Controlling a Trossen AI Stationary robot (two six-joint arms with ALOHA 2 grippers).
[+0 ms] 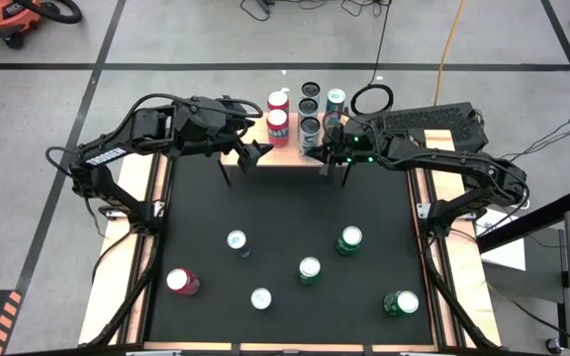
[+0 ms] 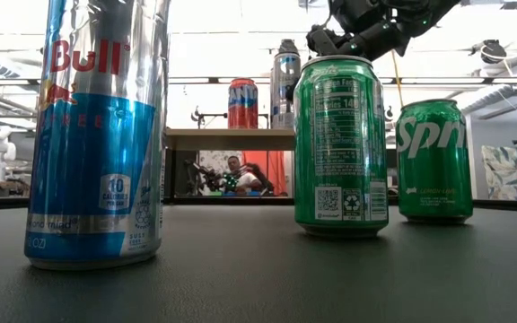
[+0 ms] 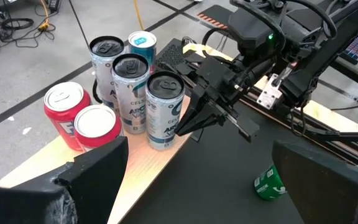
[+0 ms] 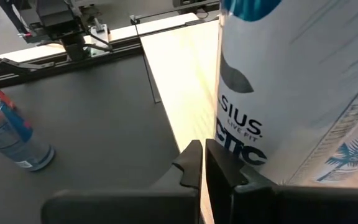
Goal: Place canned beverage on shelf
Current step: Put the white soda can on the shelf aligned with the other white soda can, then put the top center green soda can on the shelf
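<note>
The shelf (image 1: 285, 156) stands at the table's far edge, with several cans upright on its light-wood board (image 3: 146, 171). Two are red (image 1: 278, 124). The nearest is a white-and-blue canned beverage (image 3: 165, 112) at the board's near right part. My right gripper (image 1: 316, 150) is shut, its tips (image 4: 202, 165) low beside that can. My left gripper (image 1: 250, 153) hangs open over the shelf's left part, its fingers (image 3: 95, 177) holding nothing. More cans stand on the black table: a Red Bull can (image 1: 237, 240), green cans (image 1: 350, 238) and a red one (image 1: 181, 282). My right gripper lies with its shut fingers (image 3: 185, 124) against the white-and-blue can's side wall (image 4: 247, 149), low down near the base. The fingers come from the table's right, slanting a little downward. The can stands upright on the shelf board, close to its near edge.
On the shelf the cans stand packed together (image 3: 129, 74), leaving bare board to the left (image 4: 179, 74). Loose cans dot the table's near half (image 1: 310, 269) (image 1: 401, 303) (image 1: 261, 298). In the low view a Red Bull can (image 2: 97, 135) and green cans (image 2: 341, 144) stand close to the camera.
</note>
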